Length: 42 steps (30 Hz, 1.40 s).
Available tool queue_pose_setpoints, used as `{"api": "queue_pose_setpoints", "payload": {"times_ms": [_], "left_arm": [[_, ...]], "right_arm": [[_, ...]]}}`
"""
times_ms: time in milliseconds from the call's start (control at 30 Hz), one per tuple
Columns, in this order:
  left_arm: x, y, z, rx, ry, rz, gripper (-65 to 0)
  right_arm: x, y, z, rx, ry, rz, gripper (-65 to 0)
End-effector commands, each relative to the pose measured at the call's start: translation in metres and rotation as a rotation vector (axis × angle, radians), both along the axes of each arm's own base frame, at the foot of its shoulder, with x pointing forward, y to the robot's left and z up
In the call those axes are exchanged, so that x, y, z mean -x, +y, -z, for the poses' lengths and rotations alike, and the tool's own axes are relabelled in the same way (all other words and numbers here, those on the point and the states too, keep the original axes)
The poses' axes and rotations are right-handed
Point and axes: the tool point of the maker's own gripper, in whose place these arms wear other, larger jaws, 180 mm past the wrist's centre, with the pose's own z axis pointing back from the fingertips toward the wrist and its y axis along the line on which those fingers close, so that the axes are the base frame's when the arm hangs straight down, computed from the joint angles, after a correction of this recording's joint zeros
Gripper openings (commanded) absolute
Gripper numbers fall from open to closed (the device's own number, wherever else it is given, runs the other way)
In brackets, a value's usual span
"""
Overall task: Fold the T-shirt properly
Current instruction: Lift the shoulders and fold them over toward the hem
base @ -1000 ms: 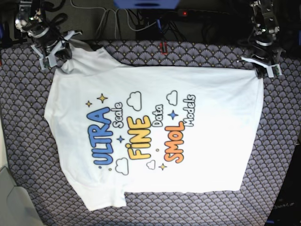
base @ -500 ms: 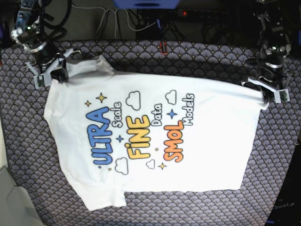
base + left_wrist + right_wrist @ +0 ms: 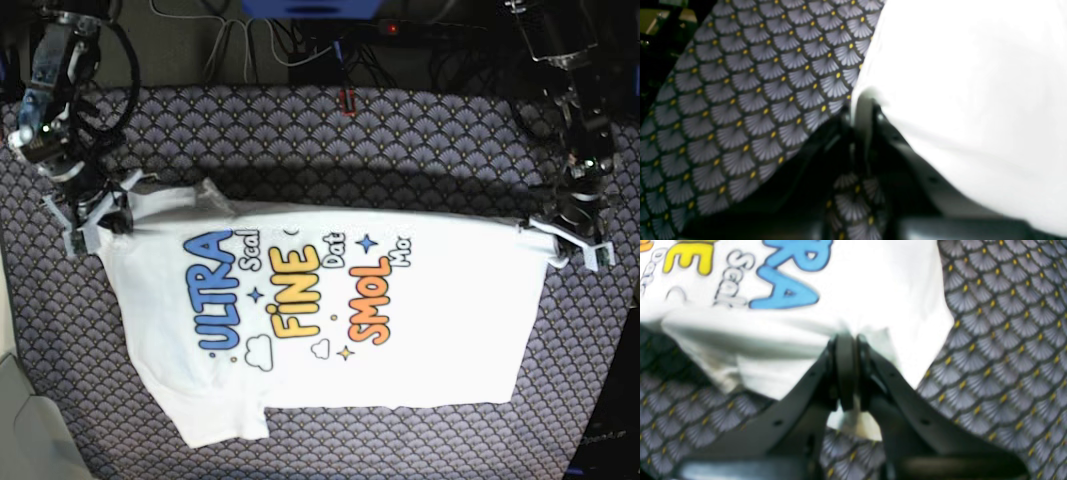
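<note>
Both end effectors are clamped on the far edge of the white printed cotton T-shirt (image 3: pixel 330 320), left end effector (image 3: pixel 572 243), right end effector (image 3: pixel 95 215), on the scale-patterned surface (image 3: pixel 400 130). Carry both across level so the fold lands straight.

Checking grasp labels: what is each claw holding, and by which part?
Both claws are shut on the T-shirt: the right claw at the sleeve end of its far edge, the left claw at the other end.
</note>
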Motion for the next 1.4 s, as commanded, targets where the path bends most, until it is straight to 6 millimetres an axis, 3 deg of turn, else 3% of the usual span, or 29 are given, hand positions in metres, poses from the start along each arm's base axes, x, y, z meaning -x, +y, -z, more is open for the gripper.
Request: {"api": "queue_pose_setpoints", "payload": {"times_ms": [0, 300, 567, 700, 800, 967, 1367], "left_arm": [[-0.013, 0.012, -0.020, -0.048, -0.054, -0.013, -64.5], [-0.047, 0.023, -0.019, -0.099, -0.023, -0.035, -64.5], [-0.070, 0.018, -0.032, -0.081, -0.059, -0.028, -64.1], [-0.084, -0.012, -0.021, -0.097, -0.024, 0.067, -64.1], [-0.092, -0.024, -0.019, -0.100, -0.017, 0.097, -64.1], [-0.107, -0.022, -0.017, -0.071, -0.004, 0.083, -64.1], [-0.115, -0.010, -0.026, -0.083, -0.013, 0.069, -64.1]], "right_arm": [[-0.013, -0.007, -0.012, 0.017, -0.041, 0.001, -65.0], [-0.059, -0.004, -0.011, 0.010, -0.036, -0.045, -65.0], [-0.092, -0.021, -0.017, 0.014, -0.037, -0.030, -65.0], [-0.102, -0.025, -0.010, 0.087, -0.006, -0.036, -65.0], [-0.107, -0.017, -0.010, 0.104, -0.033, -0.040, -65.0], [-0.116, -0.008, -0.011, 0.150, -0.056, -0.057, -65.0], [-0.124, -0.014, -0.007, 0.169, -0.035, -0.044, -65.0]]}}
